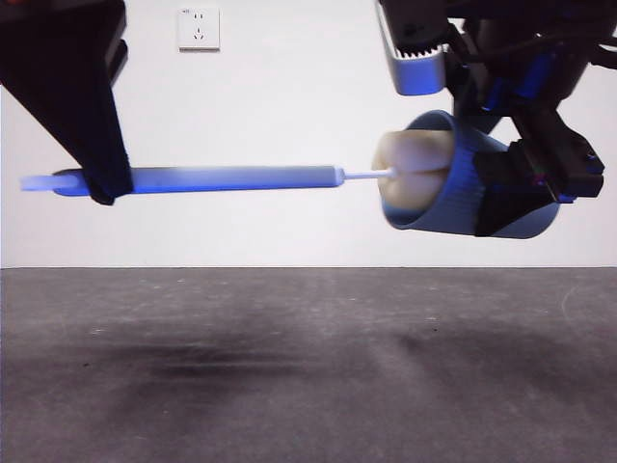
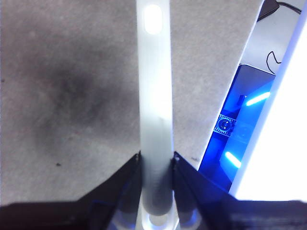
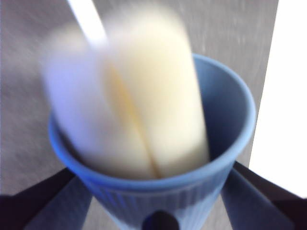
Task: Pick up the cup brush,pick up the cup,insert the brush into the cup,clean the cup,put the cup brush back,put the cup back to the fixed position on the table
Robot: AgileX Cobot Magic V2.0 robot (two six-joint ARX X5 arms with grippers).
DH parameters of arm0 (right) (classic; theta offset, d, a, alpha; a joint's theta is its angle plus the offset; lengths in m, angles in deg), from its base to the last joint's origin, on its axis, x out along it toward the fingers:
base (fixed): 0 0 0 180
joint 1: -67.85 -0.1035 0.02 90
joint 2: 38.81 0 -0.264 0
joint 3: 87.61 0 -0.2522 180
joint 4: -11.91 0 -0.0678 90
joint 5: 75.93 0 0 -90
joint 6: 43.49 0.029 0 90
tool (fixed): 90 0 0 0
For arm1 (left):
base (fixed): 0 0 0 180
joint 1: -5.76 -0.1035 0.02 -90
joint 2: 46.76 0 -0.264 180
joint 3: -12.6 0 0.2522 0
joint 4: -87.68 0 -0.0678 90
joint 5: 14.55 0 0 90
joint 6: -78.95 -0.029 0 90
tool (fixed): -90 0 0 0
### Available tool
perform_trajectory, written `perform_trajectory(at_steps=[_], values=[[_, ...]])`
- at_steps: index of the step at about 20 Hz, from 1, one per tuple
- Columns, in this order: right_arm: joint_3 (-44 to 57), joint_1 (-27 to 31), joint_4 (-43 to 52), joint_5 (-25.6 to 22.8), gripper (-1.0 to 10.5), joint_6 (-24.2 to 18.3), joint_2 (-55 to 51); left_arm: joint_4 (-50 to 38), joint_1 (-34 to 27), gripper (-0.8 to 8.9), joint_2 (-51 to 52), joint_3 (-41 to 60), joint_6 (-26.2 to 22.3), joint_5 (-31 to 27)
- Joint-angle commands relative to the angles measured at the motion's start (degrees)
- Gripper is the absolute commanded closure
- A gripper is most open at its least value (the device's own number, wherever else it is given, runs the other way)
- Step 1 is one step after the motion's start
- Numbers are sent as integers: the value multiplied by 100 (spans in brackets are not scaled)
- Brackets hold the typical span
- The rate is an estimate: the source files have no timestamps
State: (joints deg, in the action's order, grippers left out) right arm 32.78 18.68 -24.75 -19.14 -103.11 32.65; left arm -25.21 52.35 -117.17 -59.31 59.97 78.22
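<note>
High above the table, the cup brush lies level. My left gripper is shut on the far end of its grey-white handle. The brush's cream-yellow sponge head sits in the mouth of the blue ribbed cup, which is tipped on its side with the opening facing the brush. My right gripper is shut on the cup's ribbed wall. In the right wrist view the sponge is blurred and fills much of the cup.
A white wall socket sits on the back wall. Dark shadows of the arms lie on the grey table. In the left wrist view a blue-lit device and a white edge stand beside the table.
</note>
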Motion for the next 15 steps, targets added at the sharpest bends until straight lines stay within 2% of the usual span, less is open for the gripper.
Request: perform_trajectory(at_steps=[1,8,11,15], values=[[-20,-247,48,-15,959,-50,101,-164,146,822,-120,66,144,68],[-20,-743,52,-22,960,17,310,-566,385,822,-151,66,555,57],[-20,-726,39,-326,959,66,313,-365,378,822,-138,66,671,-17],[-20,-529,-79,-610,959,131,310,254,345,822,15,66,726,-452]])
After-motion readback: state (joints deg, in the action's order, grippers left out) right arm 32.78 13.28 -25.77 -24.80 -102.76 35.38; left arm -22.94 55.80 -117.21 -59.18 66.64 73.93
